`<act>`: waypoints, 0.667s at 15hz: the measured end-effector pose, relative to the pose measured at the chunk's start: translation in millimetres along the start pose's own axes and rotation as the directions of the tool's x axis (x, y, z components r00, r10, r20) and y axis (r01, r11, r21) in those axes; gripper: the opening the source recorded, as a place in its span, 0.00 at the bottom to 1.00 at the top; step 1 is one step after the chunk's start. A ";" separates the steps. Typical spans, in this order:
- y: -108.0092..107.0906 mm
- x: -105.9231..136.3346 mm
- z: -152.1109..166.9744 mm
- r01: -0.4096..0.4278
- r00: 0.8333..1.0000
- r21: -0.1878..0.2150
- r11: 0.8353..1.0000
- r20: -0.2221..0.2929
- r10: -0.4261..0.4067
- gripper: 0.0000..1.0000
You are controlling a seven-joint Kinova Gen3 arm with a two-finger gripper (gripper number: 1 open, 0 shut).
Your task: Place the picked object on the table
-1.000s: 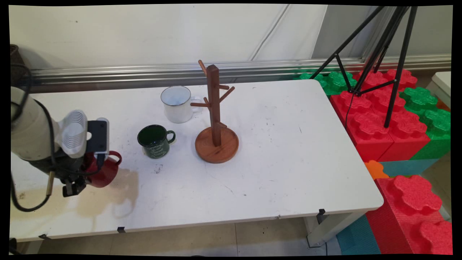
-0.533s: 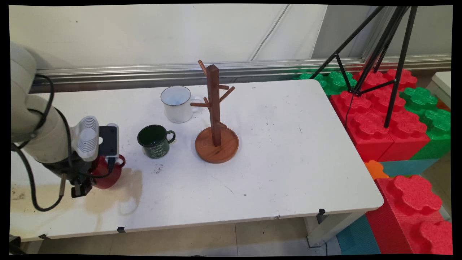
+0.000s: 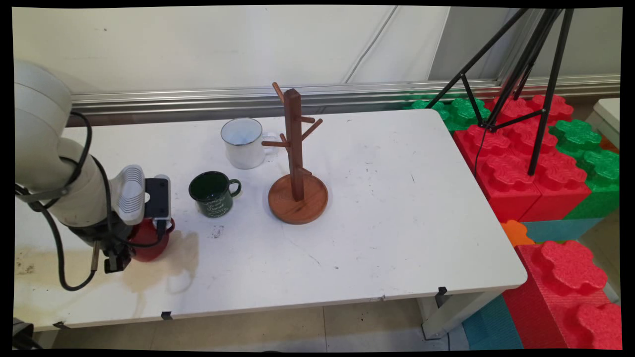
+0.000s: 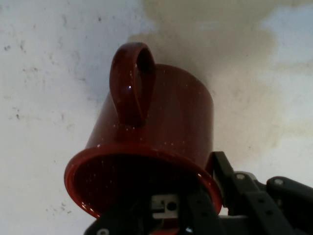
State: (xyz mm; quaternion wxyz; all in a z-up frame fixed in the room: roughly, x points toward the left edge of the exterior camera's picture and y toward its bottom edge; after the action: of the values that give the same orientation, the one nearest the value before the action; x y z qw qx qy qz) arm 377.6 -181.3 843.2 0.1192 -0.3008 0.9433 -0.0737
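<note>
A white table (image 3: 397, 223) stands before a pale wall (image 3: 198, 44), beside red foam blocks (image 3: 516, 168), probably on tiled floor (image 3: 297, 327).

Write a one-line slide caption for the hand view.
Gripper clamped on the rim of a red mug, handle facing the camera, above a stained white table.

- White tabletop (image 3: 397, 208), stained tan at its near-left part.
- Wooden mug tree (image 3: 296, 168) stands mid-table.
- Just left of it: white mug (image 3: 243, 143) behind, green mug (image 3: 214, 193) nearer.
</note>
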 end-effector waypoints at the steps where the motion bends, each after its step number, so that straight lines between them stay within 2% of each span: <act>1: -0.1 1.0 1.9 0.000 1.000 -0.001 1.000 0.003 0.000 0.00; 5: -0.1 5.6 8.5 -0.001 1.000 -0.009 1.000 0.012 0.001 0.00; 6: -0.4 6.8 9.7 0.000 1.000 -0.009 1.000 0.012 0.000 1.00; 10: -2.3 11.1 14.0 0.009 1.000 -0.009 1.000 0.004 -0.009 1.00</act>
State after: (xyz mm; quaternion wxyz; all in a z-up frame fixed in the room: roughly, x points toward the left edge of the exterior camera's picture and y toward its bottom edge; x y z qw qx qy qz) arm 373.9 -190.6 828.3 0.1194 -0.3056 0.9421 -0.0692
